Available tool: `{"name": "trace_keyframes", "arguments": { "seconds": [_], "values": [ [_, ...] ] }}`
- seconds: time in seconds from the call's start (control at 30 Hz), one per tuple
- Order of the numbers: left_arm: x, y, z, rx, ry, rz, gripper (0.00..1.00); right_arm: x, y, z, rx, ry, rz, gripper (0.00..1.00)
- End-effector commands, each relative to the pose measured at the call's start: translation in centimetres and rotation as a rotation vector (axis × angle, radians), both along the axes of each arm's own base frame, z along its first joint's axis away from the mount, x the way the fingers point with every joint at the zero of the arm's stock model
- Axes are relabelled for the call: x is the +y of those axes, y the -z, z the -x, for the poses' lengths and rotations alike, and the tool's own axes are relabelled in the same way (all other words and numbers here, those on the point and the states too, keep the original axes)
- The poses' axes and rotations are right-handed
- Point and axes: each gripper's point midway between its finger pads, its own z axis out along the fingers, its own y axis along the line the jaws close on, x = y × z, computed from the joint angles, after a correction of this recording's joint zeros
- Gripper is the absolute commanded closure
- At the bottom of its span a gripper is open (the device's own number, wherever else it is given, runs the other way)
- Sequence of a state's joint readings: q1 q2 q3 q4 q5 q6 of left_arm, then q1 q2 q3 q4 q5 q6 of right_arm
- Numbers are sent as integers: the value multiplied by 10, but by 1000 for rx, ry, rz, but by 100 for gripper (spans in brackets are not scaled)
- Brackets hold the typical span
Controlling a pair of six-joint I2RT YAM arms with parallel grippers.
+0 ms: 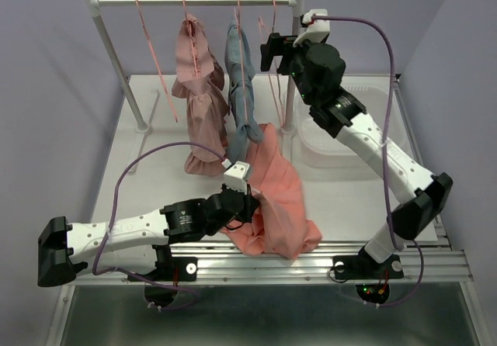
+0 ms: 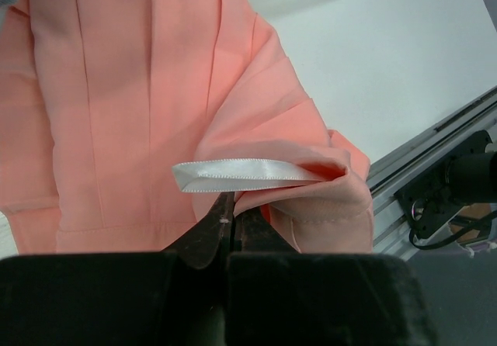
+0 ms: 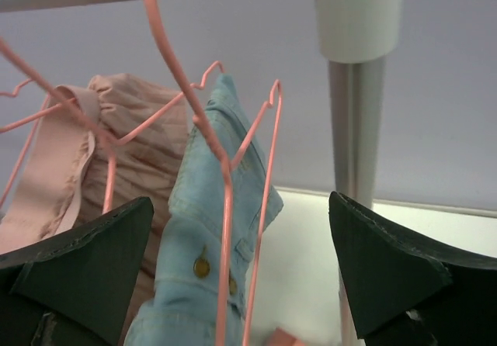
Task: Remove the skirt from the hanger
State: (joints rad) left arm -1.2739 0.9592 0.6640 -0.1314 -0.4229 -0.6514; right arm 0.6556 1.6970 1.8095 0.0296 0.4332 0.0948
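The dusty-pink ruffled skirt (image 1: 200,90) hangs from a pink wire hanger (image 1: 186,16) on the rail, and its waistband (image 3: 54,167) shows in the right wrist view. My right gripper (image 1: 272,50) is up by the rail's right end, open, with a bare pink hanger (image 3: 227,198) between its fingers (image 3: 93,261) and touching neither. My left gripper (image 2: 231,206) is low at the table's front. It is shut on the edge of a smooth coral-orange garment (image 1: 276,198) that lies on the table, next to a white ribbon loop (image 2: 248,174).
A blue denim garment (image 1: 242,90) hangs between the skirt and the bare hanger. Another empty hanger (image 1: 151,59) hangs at the left. The rack's right post (image 3: 353,113) stands close to my right finger. A clear plastic bin (image 1: 342,133) sits at the right.
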Motion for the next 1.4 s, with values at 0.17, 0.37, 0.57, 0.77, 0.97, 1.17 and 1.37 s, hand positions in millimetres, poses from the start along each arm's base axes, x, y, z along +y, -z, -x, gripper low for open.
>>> {"name": "trace_keyframes", "arguments": {
  "seconds": [0.17, 0.37, 0.57, 0.77, 0.97, 1.17, 1.37],
  "values": [
    [-7, -42, -6, -36, -24, 104, 100, -50, -17, 121, 68, -194, -64, 0],
    [8, -50, -20, -29, -146, 51, 100, -36, 53, 229, 267, -599, -66, 0],
    [12, -75, -31, -40, -223, 42, 100, -14, 107, 314, 351, -1032, -65, 0],
    [3, -87, -32, -41, -206, 64, 100, -16, 169, 315, 473, -1010, -53, 0],
    [-4, -102, -34, -55, -203, 96, 100, -12, 225, 291, 577, -912, 60, 0],
    [-7, -104, -38, -68, -213, 79, 100, 10, 243, 329, 525, -1133, 101, 0],
    [-16, -112, -37, -76, -171, 92, 100, 24, 271, 330, 541, -1129, 133, 0]
  ]
}}
